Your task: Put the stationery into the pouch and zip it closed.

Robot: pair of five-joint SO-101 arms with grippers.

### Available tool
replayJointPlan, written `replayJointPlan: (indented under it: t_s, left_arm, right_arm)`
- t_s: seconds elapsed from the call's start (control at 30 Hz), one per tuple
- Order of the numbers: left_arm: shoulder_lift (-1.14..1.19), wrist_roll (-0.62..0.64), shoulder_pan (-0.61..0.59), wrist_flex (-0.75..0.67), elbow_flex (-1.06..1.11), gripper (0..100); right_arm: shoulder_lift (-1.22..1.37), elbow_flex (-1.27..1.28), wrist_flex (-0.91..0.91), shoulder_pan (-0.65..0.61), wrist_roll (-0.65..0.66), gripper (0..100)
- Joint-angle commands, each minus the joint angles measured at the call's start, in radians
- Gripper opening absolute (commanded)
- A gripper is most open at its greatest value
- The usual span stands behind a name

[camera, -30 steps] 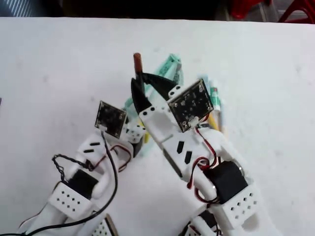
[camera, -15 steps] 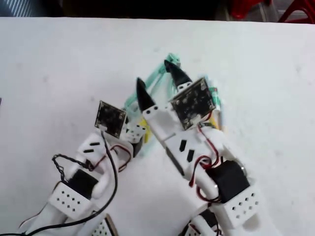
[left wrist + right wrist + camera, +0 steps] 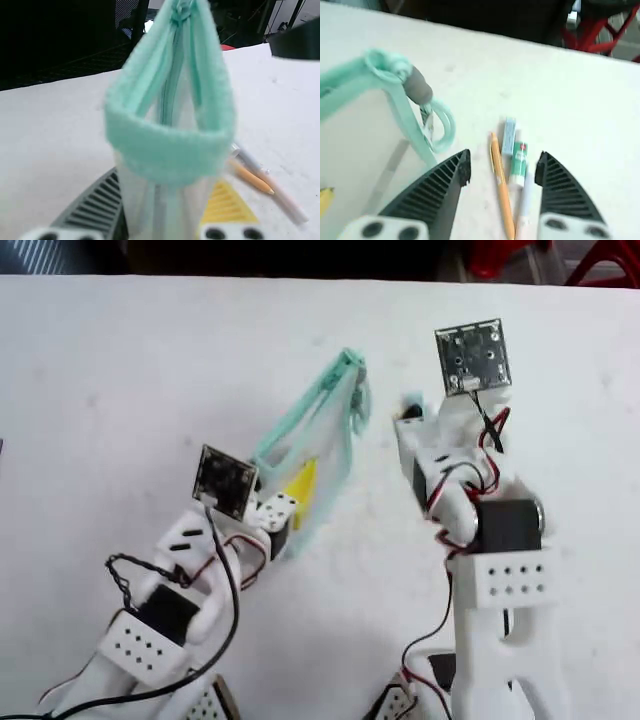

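Observation:
My left gripper [image 3: 160, 212] is shut on the near end of the mint-green pouch [image 3: 170, 115], holding it upright with its mouth open. From above, the pouch [image 3: 315, 425] stands slanted in front of the left gripper [image 3: 288, 508]. My right gripper [image 3: 502, 161] is open just above the table to the right of the pouch, also visible from above [image 3: 408, 418]. Below its fingers lie an orange pencil [image 3: 499, 185], a green-and-white stick [image 3: 519, 162] and a small blue eraser [image 3: 508, 135]. A grey-brown rounded end [image 3: 417, 86] sticks out at the pouch's far corner.
The white table [image 3: 120, 370] has free room to the left and behind the pouch. The pouch's wrist loop [image 3: 440, 130] hangs toward the loose stationery. The pencil and a pen [image 3: 260, 182] lie beside the held pouch. The table's far edge meets a dark background.
The right gripper held a brown pen over the pouch mouth, let it go into the pouch, then swung right and away. It now sits open over the loose stationery. The left arm stayed still.

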Motion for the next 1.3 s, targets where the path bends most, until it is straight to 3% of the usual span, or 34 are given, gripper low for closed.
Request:
replayJointPlan:
  t_s: [0.0,0.37,0.43,0.5,0.7,1.27]
  left_arm:
    - [-0.022,0.006,0.007,-0.002,-0.009,14]
    - [-0.022,0.006,0.008,0.0,-0.008,14]
    - [-0.022,0.006,0.01,0.0,-0.008,14]
    - [-0.022,0.006,0.013,0.0,-0.008,14]
    - [-0.022,0.006,0.013,0.0,-0.008,14]
    - [-0.024,0.006,0.015,-0.003,0.002,14]
  right_arm:
    - [0.041,0.044,0.015,0.018,0.0,19.8]
    - [0.137,0.407,-0.36,0.001,-0.075,19.7]
    - [0.147,0.425,-0.372,-0.004,-0.074,13.7]
    - [0.154,0.436,-0.377,-0.002,-0.075,0.1]
    - [0.16,0.494,-0.453,0.002,-0.077,15.2]
    - [0.157,0.526,-0.519,-0.002,-0.084,16.3]
